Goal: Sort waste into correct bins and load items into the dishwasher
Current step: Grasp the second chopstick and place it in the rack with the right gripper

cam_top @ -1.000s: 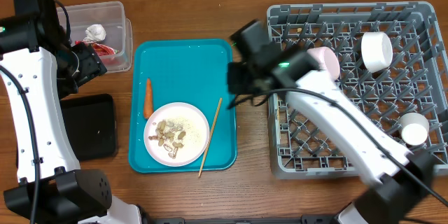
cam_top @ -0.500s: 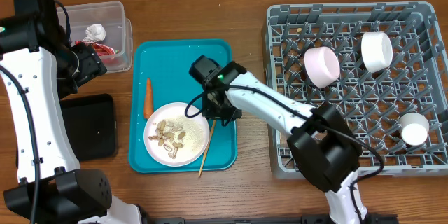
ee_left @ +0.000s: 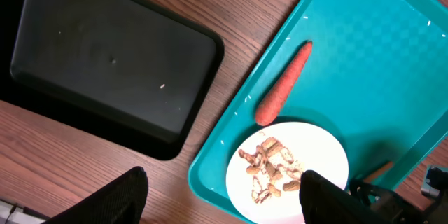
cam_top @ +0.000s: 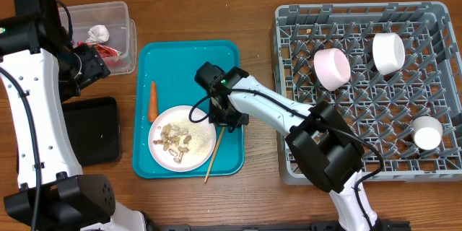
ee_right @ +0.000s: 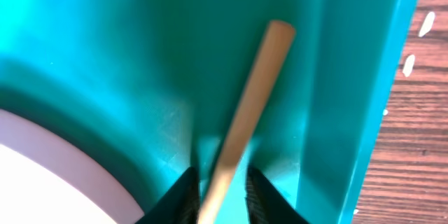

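Chopstick [ee_right: 245,119] lies between the fingers of the right pincer [ee_right: 220,182], long axis running lower left to upper right; whether it is clamped cannot be told.

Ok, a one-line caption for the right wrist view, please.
Right hand low over the teal tray, its fingers either side of a wooden chopstick, the white plate rim at lower left.

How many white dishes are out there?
3. Two stand in the grey rack: the top bowl, the small cup at right. One plate of peanut shells lies on the teal tray. None seems hidden.
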